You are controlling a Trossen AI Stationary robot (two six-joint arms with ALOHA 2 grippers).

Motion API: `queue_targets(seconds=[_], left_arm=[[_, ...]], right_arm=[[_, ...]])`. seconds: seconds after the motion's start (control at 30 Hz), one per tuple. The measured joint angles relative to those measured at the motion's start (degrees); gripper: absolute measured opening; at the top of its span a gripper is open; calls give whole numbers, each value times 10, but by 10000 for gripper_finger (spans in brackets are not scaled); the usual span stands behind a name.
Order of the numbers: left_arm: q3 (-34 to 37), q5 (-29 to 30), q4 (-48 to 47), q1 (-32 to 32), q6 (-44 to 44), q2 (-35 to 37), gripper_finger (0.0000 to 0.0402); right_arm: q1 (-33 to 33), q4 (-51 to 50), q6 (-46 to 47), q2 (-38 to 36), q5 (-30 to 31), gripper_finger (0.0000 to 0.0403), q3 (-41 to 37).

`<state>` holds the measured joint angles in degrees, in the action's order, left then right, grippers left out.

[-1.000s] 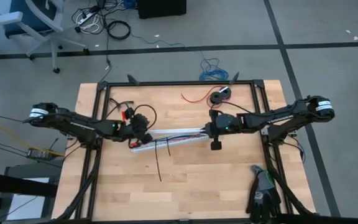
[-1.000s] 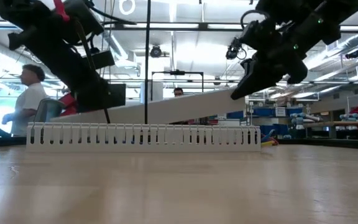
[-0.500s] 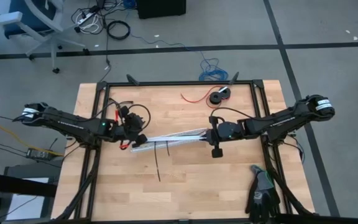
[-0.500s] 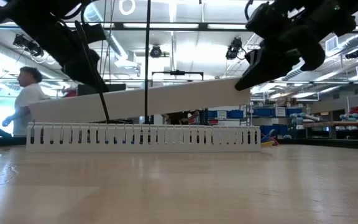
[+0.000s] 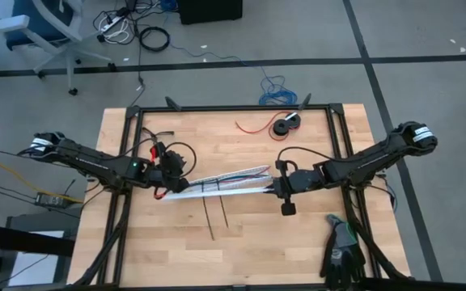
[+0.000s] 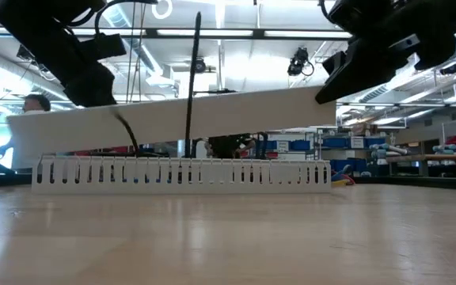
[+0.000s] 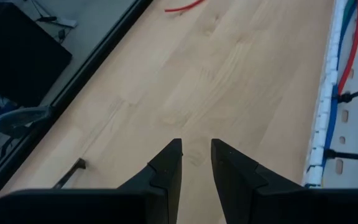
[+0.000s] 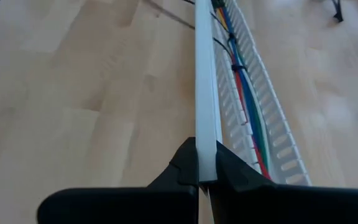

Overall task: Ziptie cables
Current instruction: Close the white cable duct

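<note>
The cables (image 8: 244,93), red, blue and green, lie along a white slotted duct (image 5: 231,176) on the table, and black ties cross them (image 7: 353,94). My right gripper (image 8: 205,163) is shut on a long white cover strip (image 6: 172,119), which hangs above the duct (image 6: 180,172). My left gripper (image 7: 196,155) hovers over bare wood by the duct's left end, its fingers a little apart with nothing between them. Whether that arm touches the strip's left end (image 6: 22,134) is hidden. A black tie (image 6: 192,79) stands up from the duct. My right gripper pinches the cover strip's right end (image 8: 205,140) between its two fingers, one on each flat face. The fingers slant down from the table's right side and lie along the strip. The strip stands on edge, lifted clear of the duct and nearly level.
Two black tie tails stick out from the duct. A single red wire (image 5: 253,125) and a black reel (image 5: 285,125) sit at the far edge. A dark glove (image 5: 342,250) lies at the near right corner. A person (image 6: 32,107) stands beyond the table.
My right gripper has carried the strip's right end toward the table's near edge and a little up. The strip's left end, which was low by the duct, has risen clear, so the strip hangs nearly level. My left gripper has drawn up and back toward the left edge.
</note>
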<state>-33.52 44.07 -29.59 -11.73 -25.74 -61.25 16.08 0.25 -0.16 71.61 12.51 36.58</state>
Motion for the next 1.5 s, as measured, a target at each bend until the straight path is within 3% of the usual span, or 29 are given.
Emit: queue_targets(seconds=[0.23, 0.43, 0.87, 1.17, 1.4, 1.5], left_arm=[[0, -3, 4, -12, -1, 0, 94], [0, -10, 20, -28, 0, 0, 94], [0, -11, 43, -31, 40, 0, 94], [0, -10, 70, -29, 93, 0, 94], [0, -6, 91, -15, 135, -26, 94], [0, -5, 90, -2, 136, -47, 94]], right_arm=[[30, -11, 32, 0, 46, 3, 0], [-6, -16, 31, 3, 47, 3, 0], [-135, -40, 94, 24, -129, 3, 0], [-158, -46, 212, 24, -153, 15, 0], [-192, -11, 269, 24, -216, 6, -21], [-192, 4, 278, 24, -228, 27, -26]])
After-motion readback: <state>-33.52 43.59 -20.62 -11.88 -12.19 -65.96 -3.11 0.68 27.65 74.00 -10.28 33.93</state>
